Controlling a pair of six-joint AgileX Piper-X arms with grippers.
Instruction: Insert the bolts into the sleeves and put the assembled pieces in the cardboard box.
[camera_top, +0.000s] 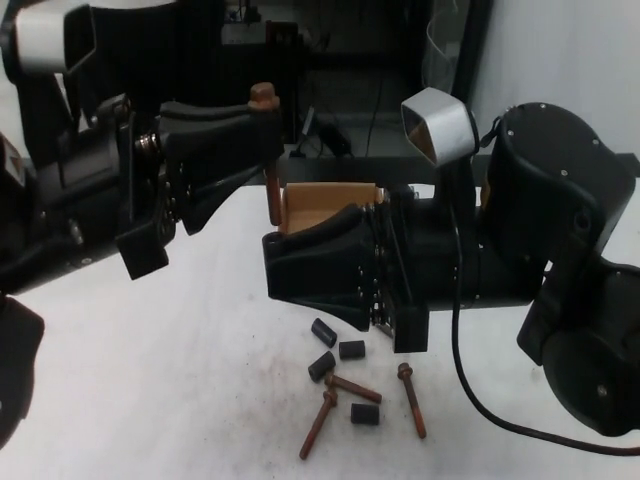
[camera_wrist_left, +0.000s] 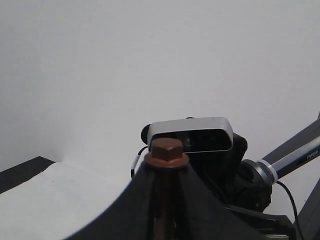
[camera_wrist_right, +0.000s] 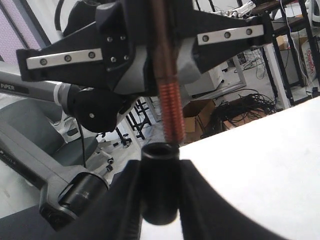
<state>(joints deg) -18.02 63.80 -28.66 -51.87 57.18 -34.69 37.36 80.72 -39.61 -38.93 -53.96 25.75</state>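
My left gripper (camera_top: 270, 135) is shut on a rusty bolt (camera_top: 268, 160) that stands upright, hex head (camera_wrist_left: 166, 151) on top. Straight below it, my right gripper (camera_wrist_right: 160, 197) is shut on a black sleeve (camera_wrist_right: 160, 185) with its mouth facing up. The bolt's threaded tip (camera_wrist_right: 171, 117) hangs just over the sleeve's mouth, at or barely inside the rim. The open cardboard box (camera_top: 318, 203) sits right behind both grippers. Loose on the white table lie three more bolts (camera_top: 318, 424) (camera_top: 353, 387) (camera_top: 411, 399) and several black sleeves (camera_top: 352, 350).
The right arm's bulky body (camera_top: 560, 260) and its cable (camera_top: 480, 400) take up the right side of the table. The left arm (camera_top: 70, 190) stands over the left side. Shelves and clutter lie beyond the table's far edge.
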